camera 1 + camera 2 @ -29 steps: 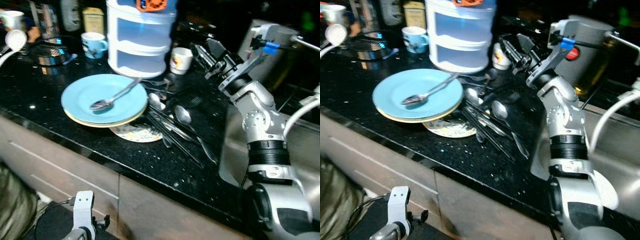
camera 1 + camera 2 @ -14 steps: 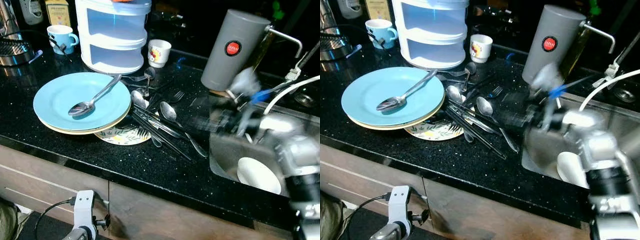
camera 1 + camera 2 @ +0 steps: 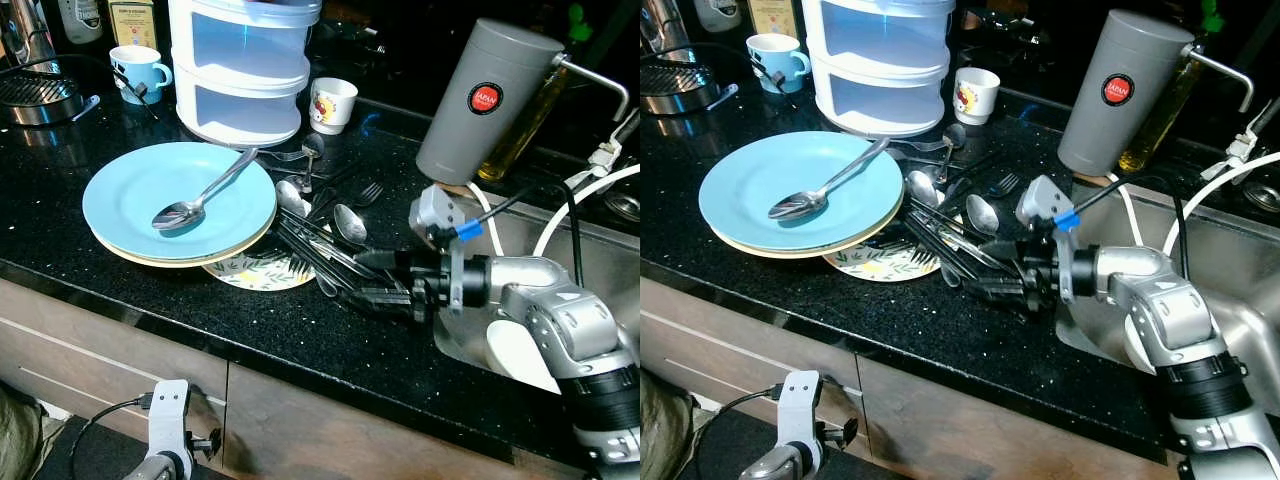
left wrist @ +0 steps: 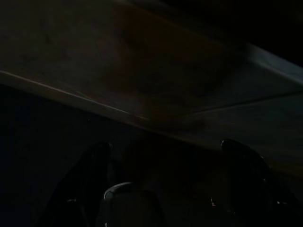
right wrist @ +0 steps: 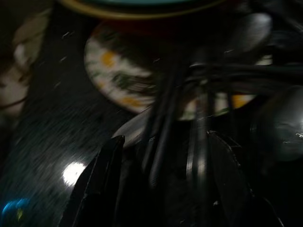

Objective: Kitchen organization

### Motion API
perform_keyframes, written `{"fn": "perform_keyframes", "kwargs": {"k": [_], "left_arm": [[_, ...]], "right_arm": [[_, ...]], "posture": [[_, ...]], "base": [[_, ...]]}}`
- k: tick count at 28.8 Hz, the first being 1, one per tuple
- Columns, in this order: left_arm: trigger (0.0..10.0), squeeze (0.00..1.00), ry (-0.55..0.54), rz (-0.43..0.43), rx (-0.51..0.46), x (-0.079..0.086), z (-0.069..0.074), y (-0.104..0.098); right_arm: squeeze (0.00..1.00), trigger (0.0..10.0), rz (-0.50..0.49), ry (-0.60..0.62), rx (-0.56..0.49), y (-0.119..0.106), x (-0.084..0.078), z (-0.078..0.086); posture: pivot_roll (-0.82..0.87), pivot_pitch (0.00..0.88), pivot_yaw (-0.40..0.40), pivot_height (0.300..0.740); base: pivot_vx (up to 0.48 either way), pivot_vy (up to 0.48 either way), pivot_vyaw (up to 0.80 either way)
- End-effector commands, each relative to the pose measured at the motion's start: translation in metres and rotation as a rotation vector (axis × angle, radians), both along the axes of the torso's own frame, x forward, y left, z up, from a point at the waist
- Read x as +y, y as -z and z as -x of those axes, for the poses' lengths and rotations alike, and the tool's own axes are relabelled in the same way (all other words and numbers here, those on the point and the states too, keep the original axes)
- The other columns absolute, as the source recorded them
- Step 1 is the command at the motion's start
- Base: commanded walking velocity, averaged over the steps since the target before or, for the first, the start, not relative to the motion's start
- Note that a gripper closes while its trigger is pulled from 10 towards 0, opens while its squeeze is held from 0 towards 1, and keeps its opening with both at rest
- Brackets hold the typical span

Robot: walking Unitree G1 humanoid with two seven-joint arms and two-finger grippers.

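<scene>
A heap of dark cutlery point(image 3: 318, 238), spoons and forks among it, lies on the black counter point(image 3: 120, 290) beside stacked blue plates point(image 3: 120, 195). One silver spoon point(image 3: 200, 195) rests on the top plate. A small patterned plate point(image 3: 255, 272) peeks out beneath. My right gripper point(image 3: 352, 278) lies low over the counter at the near end of the heap, open. In the right wrist view its fingers point(image 5: 106, 175) straddle several dark handles point(image 5: 163, 118). My left gripper point(image 4: 165, 156) hangs idle below the counter edge, open, in the dark.
A white tiered container point(image 3: 245, 70), a blue mug point(image 3: 135, 70) and a white cup point(image 3: 332, 103) stand at the back. A grey canister point(image 3: 480, 100) stands by the sink point(image 3: 600, 270), which holds a white bowl point(image 3: 515, 352). Cables run along my right arm.
My right arm came down from high over the counter to the near end of the cutlery heap. The camera also shifted, so the whole scene slid sideways.
</scene>
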State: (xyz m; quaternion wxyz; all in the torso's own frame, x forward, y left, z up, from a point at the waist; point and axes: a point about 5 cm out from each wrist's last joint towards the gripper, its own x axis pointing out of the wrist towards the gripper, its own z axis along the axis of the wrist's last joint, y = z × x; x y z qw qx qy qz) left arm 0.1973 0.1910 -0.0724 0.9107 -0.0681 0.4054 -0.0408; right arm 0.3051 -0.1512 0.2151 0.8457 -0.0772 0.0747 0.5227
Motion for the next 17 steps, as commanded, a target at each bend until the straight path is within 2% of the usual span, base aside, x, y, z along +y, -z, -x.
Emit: {"fn": "perform_keyframes", "kwargs": {"k": [1, 6, 12, 17], "left_arm": [[10.0, 0.00, 0.020, 0.004, 0.035, -0.005, 0.008, 0.005], [10.0, 0.00, 0.025, 0.003, 0.037, -0.005, 0.008, 0.005], [10.0, 0.00, 0.019, 0.006, 0.035, -0.005, 0.007, 0.005], [10.0, 0.00, 0.020, 0.008, 0.035, -0.006, 0.006, 0.004]], "right_arm": [[0.00, 10.0, -0.037, 0.092, 0.025, -0.002, -0.005, -0.005], [0.00, 10.0, -0.041, 0.116, 0.056, 0.001, 0.000, -0.006], [0.00, 10.0, 0.027, 0.102, 0.117, 0.011, 0.002, 0.000], [0.00, 10.0, 0.005, 0.125, 0.141, 0.012, 0.005, 0.000]], "posture": [[0.09, 0.011, -0.110, 0.740], [0.09, 0.011, -0.107, 0.740], [0.09, 0.013, -0.107, 0.740], [0.09, 0.012, -0.102, 0.740]], "base": [[0.000, 0.000, 0.00], [0.000, 0.000, 0.00], [0.000, 0.000, 0.00], [0.000, 0.000, 0.00]]}}
